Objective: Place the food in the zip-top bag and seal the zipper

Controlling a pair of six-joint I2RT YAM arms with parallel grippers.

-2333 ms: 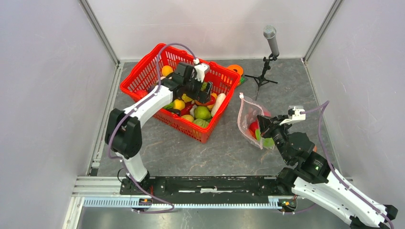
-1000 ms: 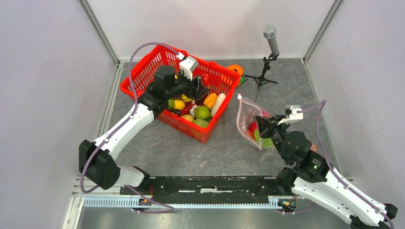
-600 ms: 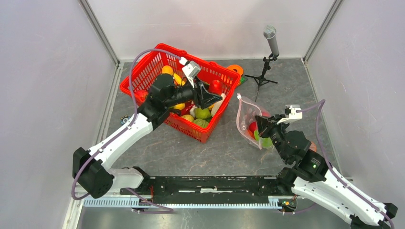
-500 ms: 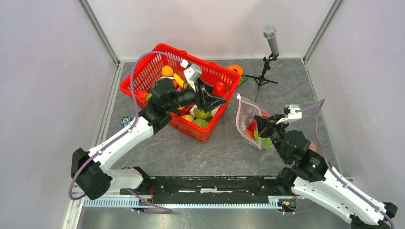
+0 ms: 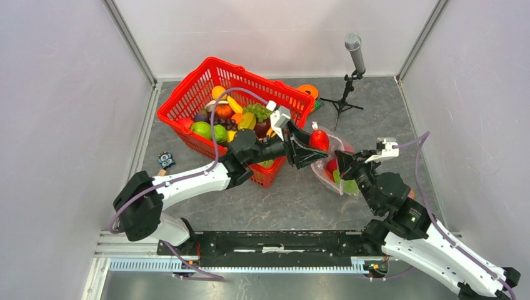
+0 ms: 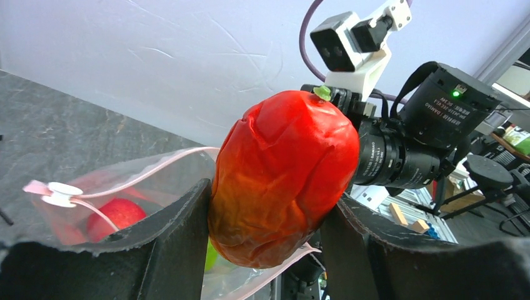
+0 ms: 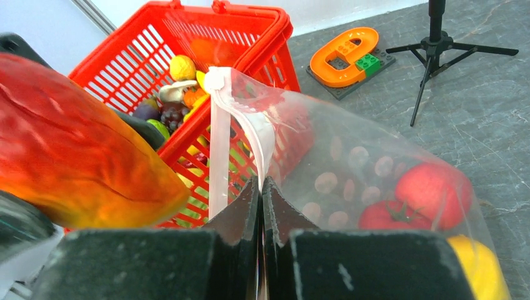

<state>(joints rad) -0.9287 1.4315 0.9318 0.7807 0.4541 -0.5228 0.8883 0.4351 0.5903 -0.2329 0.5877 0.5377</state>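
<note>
Near the middle of the table (image 5: 294, 200), the left arm reaches across from its base toward the right arm. The left gripper (image 5: 314, 144) is clamped on a glossy red-orange toy fruit (image 6: 281, 175), one black finger pressed against each side of it. The fruit hangs at the open mouth of the zip-top bag (image 5: 323, 170); whether it has crossed the rim cannot be told.

The right gripper (image 7: 261, 192) is pinched tight on the near edge of the bag, its two fingers meeting with only the thin plastic between them, and it holds that side of the mouth up. The pale-pink zipper (image 7: 217, 156) runs along the raised rim and is unsealed, its two strips parted. The white slider tab (image 6: 59, 194) sits at one end of it.

Several pieces already lie inside the bag: a red tomato (image 7: 387, 215), a round red fruit (image 7: 431, 187), a yellow piece (image 7: 475, 262) and something green (image 6: 212, 256).

Just left of the bag stands the red mesh basket (image 5: 183, 89), with more food (image 5: 231, 119) in it, yellow, orange, green and purple. Behind the basket's far corner lies a flat orange e-shaped object (image 7: 344, 50), and beside it a microphone (image 5: 354, 50) stands on a small tripod.
</note>
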